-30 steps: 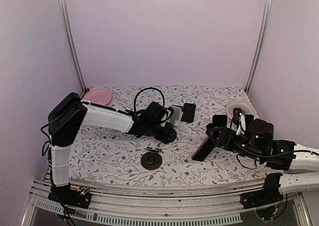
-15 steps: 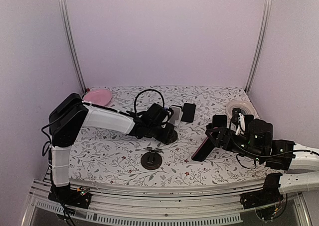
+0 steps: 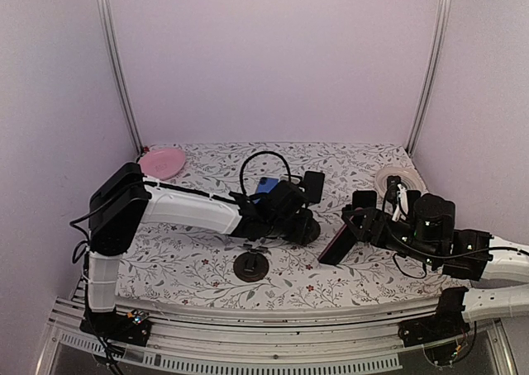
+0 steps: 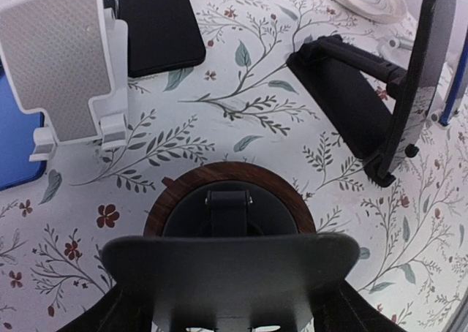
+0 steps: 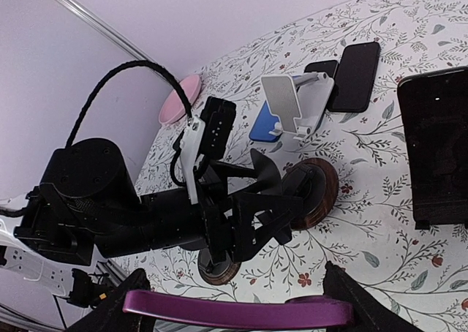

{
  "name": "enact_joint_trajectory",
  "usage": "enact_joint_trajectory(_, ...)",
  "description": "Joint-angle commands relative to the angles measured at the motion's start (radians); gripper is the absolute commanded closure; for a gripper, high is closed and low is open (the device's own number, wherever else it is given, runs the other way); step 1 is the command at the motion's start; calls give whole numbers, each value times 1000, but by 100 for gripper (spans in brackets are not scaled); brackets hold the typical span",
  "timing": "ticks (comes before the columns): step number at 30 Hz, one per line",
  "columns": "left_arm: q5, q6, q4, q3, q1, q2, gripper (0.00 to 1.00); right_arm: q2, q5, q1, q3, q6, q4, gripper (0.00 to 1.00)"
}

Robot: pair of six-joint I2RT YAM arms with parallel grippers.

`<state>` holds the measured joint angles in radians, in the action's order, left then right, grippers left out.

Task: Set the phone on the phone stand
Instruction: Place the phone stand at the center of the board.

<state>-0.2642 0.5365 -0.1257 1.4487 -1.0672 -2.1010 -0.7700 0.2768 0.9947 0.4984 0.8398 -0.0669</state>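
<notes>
Holding the purple phone (image 3: 334, 248) right of centre, the right gripper (image 5: 234, 301) has its jaws closed on it. The left gripper (image 4: 227, 311) jaws seem clamped on the round stand (image 4: 227, 193) at centre. The phone is not yet placed.

Floral table (image 3: 198, 268) with pink plate (image 3: 161, 161), white stand (image 4: 69, 61), black phone (image 4: 159, 25), blue phone (image 4: 14, 142)

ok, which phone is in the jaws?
The purple phone, held across the right jaws; the black phone and blue phone lie flat beside the white stand.

Purple phone (image 5: 234, 310), floral table (image 4: 256, 105), pink plate (image 3: 163, 161)
</notes>
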Motion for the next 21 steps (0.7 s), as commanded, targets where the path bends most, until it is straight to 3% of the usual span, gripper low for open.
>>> enact_joint_trajectory(1,-40,70,21,67,-6,-45,49,30,20,4,39,-9,11,96)
enact_joint_trajectory(8,-65,102,19,111,-5,-89,43,49,32,4,35,-8,-6,96)
enact_joint_trajectory(16,-43,102,40,101,-5,-73,11,60,40,4,39,-8,-25,96)
enact_joint_trajectory(21,-24,91,86,19,-2,-4,3,66,47,4,38,-9,-35,96)
